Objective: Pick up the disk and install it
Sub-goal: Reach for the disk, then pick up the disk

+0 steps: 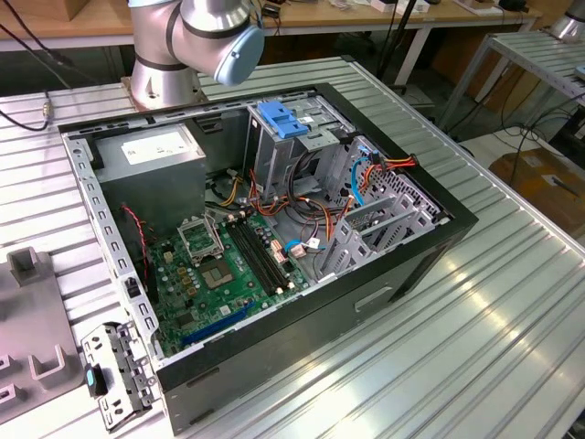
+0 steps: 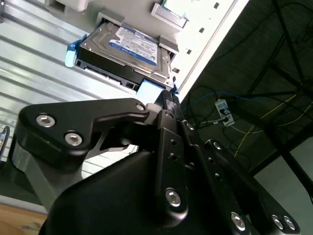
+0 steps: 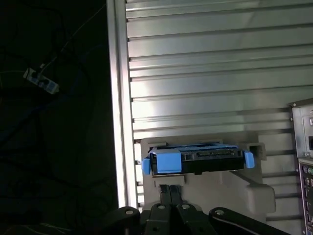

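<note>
disk (image 2: 122, 49) on edge, connector side up, in grey holder (image 3: 234, 191) at edge of ribbed table (image 3: 205, 73), both wrist views | gripper (image 3: 170, 188) just beside disk's blue end tab | jaws narrow, tips together, holding nothing | open PC case (image 1: 402, 265) on table, exterior view

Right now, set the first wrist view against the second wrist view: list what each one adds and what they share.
First wrist view: the disk seen end-on, its connector face toward the camera. Second wrist view: the disk's broad face with its white, blue-banded label. Both: the disk seated in a grey holder on the ribbed metal table, its blue side rails, the gripper close before it with jaws closed, and a power strip on the dark floor.
</note>
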{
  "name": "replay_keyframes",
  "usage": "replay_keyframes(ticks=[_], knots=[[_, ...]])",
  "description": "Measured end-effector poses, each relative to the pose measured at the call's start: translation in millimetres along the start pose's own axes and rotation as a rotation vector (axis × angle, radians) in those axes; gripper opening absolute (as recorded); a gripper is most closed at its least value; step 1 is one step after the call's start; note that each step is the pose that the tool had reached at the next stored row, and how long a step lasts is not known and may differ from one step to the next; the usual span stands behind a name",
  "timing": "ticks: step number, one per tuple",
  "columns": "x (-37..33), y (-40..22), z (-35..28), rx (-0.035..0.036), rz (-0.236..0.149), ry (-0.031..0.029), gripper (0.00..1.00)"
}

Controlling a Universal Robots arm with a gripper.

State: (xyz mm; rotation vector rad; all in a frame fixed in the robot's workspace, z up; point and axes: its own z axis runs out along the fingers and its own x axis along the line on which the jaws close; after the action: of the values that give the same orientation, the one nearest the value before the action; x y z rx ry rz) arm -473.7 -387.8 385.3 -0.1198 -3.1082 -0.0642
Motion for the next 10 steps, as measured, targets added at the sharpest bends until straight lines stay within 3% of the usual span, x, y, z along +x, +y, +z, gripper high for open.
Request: replay_keyframes(ticks=[10], knots=[[0.2, 1.9, 0.1, 0.0, 0.0, 0.0, 0.11]])
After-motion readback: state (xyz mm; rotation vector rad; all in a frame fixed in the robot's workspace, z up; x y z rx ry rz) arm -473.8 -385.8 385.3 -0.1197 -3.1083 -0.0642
